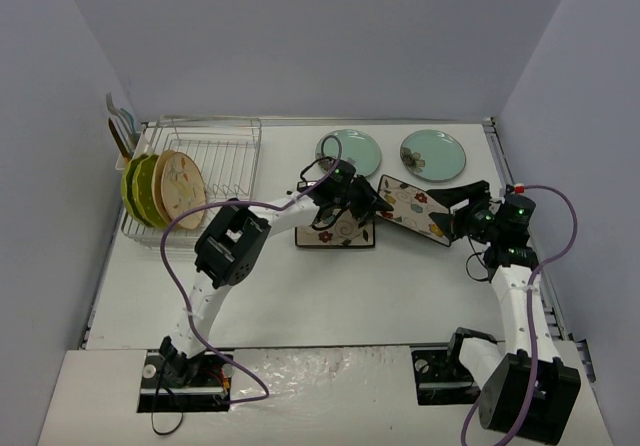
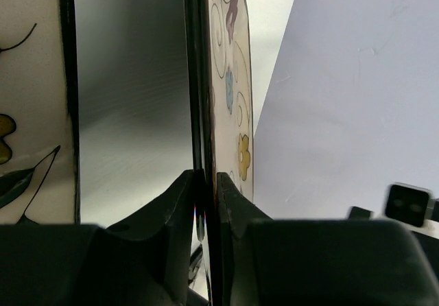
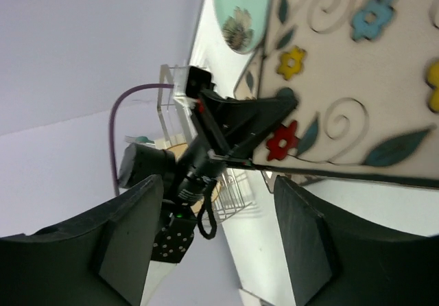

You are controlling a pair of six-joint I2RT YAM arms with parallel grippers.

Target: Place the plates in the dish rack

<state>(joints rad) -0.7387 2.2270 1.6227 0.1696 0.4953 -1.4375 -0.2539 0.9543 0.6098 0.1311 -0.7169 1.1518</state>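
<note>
A square dark-rimmed floral plate [image 1: 410, 208] hangs tilted above the table between the two arms. My left gripper [image 1: 374, 199] is shut on its left edge; in the left wrist view the jaws [image 2: 206, 186] pinch the plate [image 2: 230, 79], seen edge-on. My right gripper [image 1: 453, 212] stands open at the plate's right edge, its fingers [image 3: 309, 244] apart from the plate [image 3: 357, 79]. A second square plate [image 1: 335, 234] lies flat below. Two pale teal plates [image 1: 350, 151] [image 1: 433, 155] lie at the back. The dish rack [image 1: 222, 161] holds lime-green plates [image 1: 140, 188] and cream floral plates [image 1: 182, 186] upright.
A white utensil holder [image 1: 120, 131] stands at the rack's far left end. Grey walls close in the table on three sides. A purple cable [image 1: 185, 221] loops over the left arm beside the rack.
</note>
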